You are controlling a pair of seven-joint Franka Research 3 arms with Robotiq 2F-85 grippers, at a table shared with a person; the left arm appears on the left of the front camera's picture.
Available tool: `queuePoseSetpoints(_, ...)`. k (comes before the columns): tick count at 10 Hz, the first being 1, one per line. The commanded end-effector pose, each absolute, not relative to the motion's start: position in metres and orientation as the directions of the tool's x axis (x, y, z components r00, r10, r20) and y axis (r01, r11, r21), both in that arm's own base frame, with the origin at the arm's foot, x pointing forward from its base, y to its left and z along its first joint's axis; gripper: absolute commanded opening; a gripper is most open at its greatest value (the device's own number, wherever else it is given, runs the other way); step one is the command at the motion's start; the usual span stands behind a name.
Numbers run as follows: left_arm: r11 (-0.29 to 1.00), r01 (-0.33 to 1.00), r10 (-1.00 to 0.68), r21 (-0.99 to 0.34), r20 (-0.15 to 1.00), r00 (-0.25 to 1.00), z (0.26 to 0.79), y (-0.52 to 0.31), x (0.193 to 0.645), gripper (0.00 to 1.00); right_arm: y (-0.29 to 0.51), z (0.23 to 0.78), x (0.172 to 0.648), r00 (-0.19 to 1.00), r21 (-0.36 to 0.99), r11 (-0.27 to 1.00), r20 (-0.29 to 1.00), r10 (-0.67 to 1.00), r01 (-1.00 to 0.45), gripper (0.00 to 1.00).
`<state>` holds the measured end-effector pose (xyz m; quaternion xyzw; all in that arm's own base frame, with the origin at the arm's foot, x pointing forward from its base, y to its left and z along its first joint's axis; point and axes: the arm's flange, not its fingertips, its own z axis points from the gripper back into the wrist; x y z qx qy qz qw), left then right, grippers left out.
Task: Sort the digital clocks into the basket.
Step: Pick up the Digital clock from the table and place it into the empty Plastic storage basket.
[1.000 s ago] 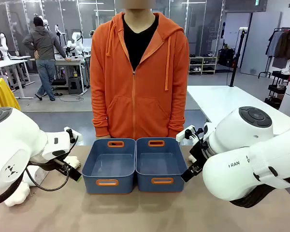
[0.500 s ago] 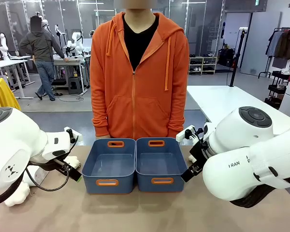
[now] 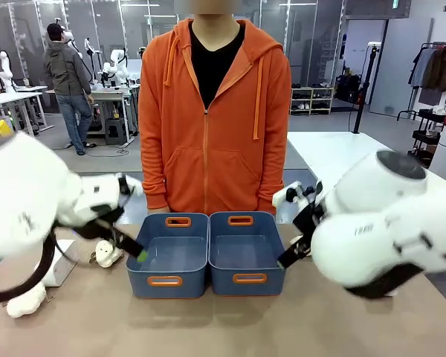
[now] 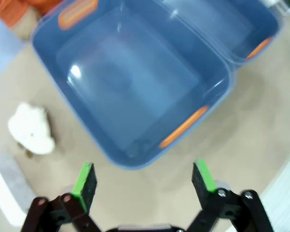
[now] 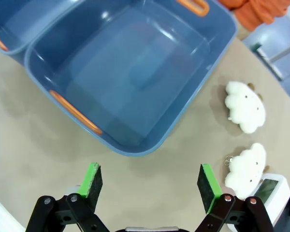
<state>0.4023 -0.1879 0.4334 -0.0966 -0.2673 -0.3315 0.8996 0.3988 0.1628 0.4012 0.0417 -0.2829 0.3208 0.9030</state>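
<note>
**Evidently nothing gripped, nothing sorted**

The left gripper (image 4: 144,178) is held wide open at the near end of the left basket (image 4: 135,87), and nothing is caught between its green pads (image 4: 85,176). The right gripper (image 5: 149,181) is spread just as wide, with nothing in it, over the table (image 5: 48,145) just short of the right basket (image 5: 130,72). The two baskets are set side by side, touching, and both are seen bare inside. A person (image 3: 208,111) in an orange hoodie is stood at the far side of them.

One clock (image 5: 269,192) is seen on the table off to the right basket's outer side, apart from it, with its dark window in view. It is flanked closely by a plush toy (image 5: 246,165), and a second toy (image 5: 245,106) lies a little farther on.

A white box (image 3: 59,262) is partly hidden behind the left arm (image 3: 30,201), near a third toy (image 3: 104,254). Whether it is the other clock cannot be told.
</note>
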Motion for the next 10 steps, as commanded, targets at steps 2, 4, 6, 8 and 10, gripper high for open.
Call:
queuePoseSetpoints(2, 0.729, 0.682, -0.534, -0.048, 0.583, 0.612, 0.52, -0.103, 0.423, 1.0, 0.069, 0.477, 0.408, 0.625, 0.096, 0.731, 0.601, 0.498, -0.676, 1.0)
queuePoseSetpoints(4, 0.726, 0.685, -0.52, -0.059, 0.604, 0.604, 0.555, -0.043, 0.41, 1.0, 0.0, 0.512, 0.389, 0.541, 0.096, 0.666, 0.674, 0.503, -0.739, 1.0)
queuePoseSetpoints(6, 0.703, 0.706, -0.506, -0.08, 0.642, 0.576, 0.569, 0.015, 0.381, 1.0, -0.062, 0.528, 0.359, 0.469, 0.084, 0.653, 0.764, 0.442, -0.752, 1.0)
queuePoseSetpoints(8, 0.683, 0.714, -0.373, -0.152, 0.768, 0.521, 0.554, 0.046, 0.362, 1.0, -0.102, 0.524, 0.336, 0.41, 0.162, 0.627, 0.87, 0.274, -0.762, 1.0)
queuePoseSetpoints(10, 0.702, 0.7, -0.356, -0.131, 0.787, 0.504, 0.556, 0.06, 0.352, 1.0, -0.11, 0.52, 0.328, 0.44, 0.171, 0.626, 0.845, 0.304, -0.761, 1.0)
